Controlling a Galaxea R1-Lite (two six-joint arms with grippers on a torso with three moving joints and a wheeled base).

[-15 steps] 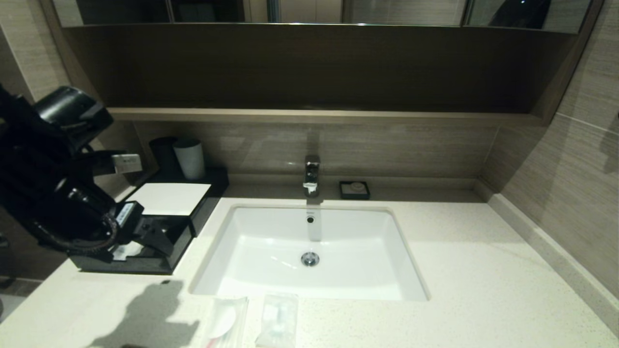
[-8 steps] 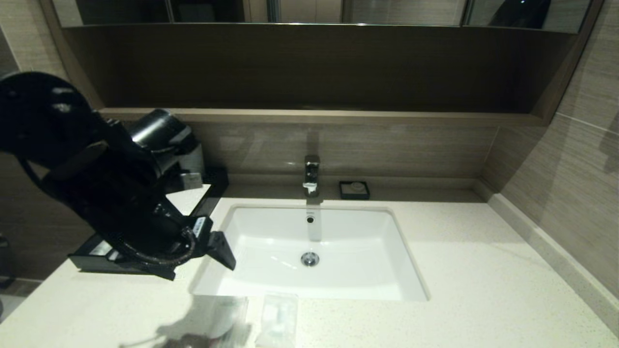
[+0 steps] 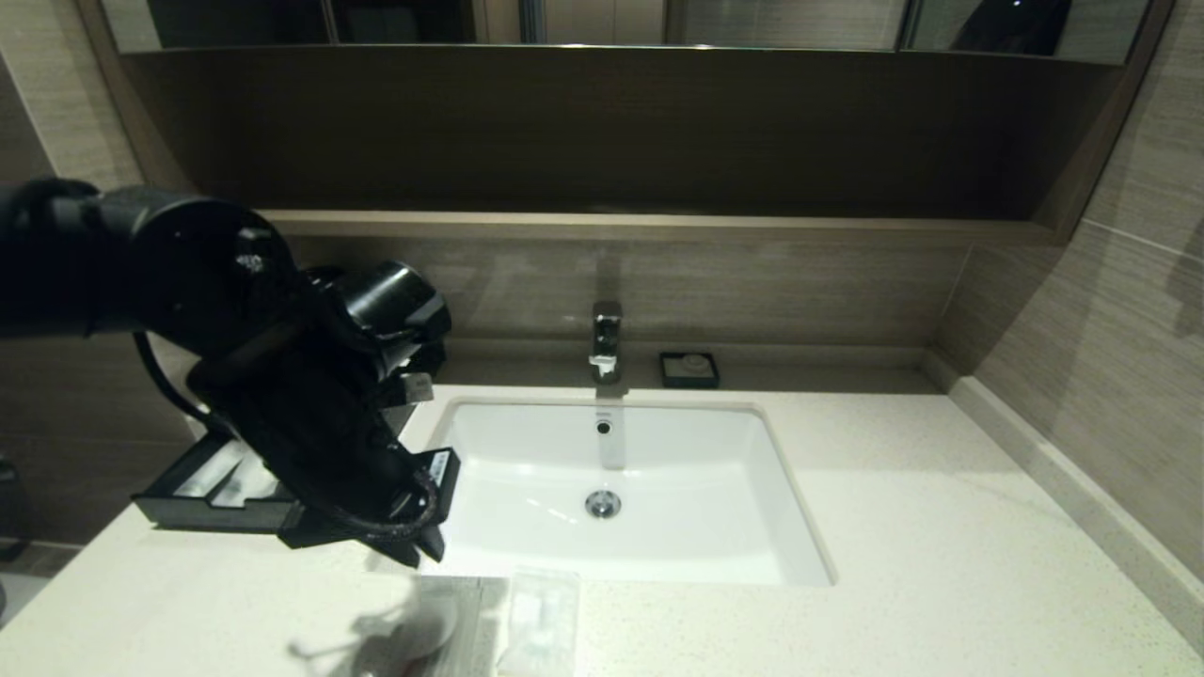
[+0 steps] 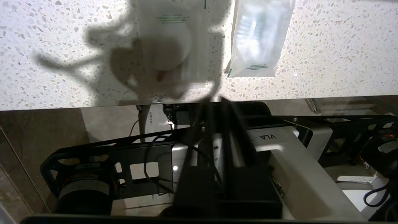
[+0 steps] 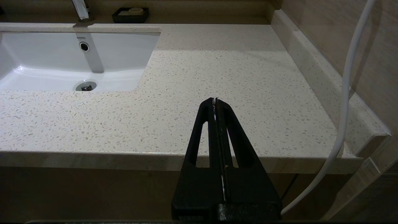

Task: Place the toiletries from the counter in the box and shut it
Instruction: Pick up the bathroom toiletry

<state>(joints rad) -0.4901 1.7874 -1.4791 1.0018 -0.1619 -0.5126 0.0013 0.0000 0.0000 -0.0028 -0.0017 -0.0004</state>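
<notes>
1. The left hand point(image 3: 428, 550) has swung away from the box point(image 3: 221, 489) and now hangs over the front of the worktop point(image 3: 894, 527), near the sink point(image 3: 790, 527).
2. Its fingers are pressed together, with nothing between them. A moment ago they were spread wide over the box.
3. The box sits at the left end of the worktop. Its drawer is pulled out, and pale things lie inside it.
4. Two packets are left on the worktop, side by side near the front edge.
5. One is the flat packet with a round white thing inside point(image 4: 172, 46). It lies under the hand's shadow.
6. The other is the clear packet point(image 4: 258, 37) just beside it.
7. So I think two items are already in the box, and the hand has come back for the next.
8. The right hand point(image 5: 215, 100) rests low by the worktop's right front edge, fingers pressed together.
</notes>
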